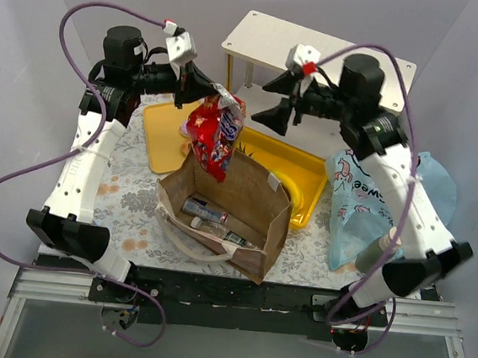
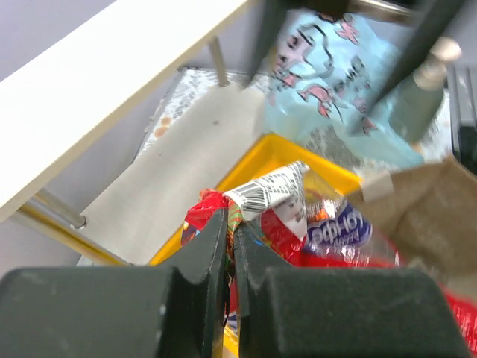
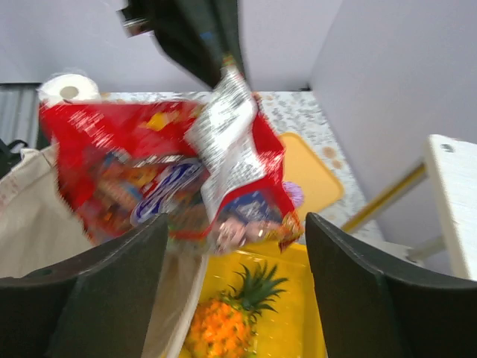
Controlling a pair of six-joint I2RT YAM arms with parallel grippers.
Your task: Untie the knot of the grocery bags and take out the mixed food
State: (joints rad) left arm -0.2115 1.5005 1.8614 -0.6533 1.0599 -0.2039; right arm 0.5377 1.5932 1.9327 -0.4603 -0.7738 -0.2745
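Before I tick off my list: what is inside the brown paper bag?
Inside the brown paper bag lie small bottles. The red cookie packet, hanging from the left gripper, hides part of its far side.

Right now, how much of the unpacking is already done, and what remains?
Done: the pineapple lies on the yellow tray, and the brown paper bag stands open. In hand: the left hand is shut on the red cookie packet above that bag; the right hand is open. Left: bottles lie inside it. The blue plastic bag's state is unclear.
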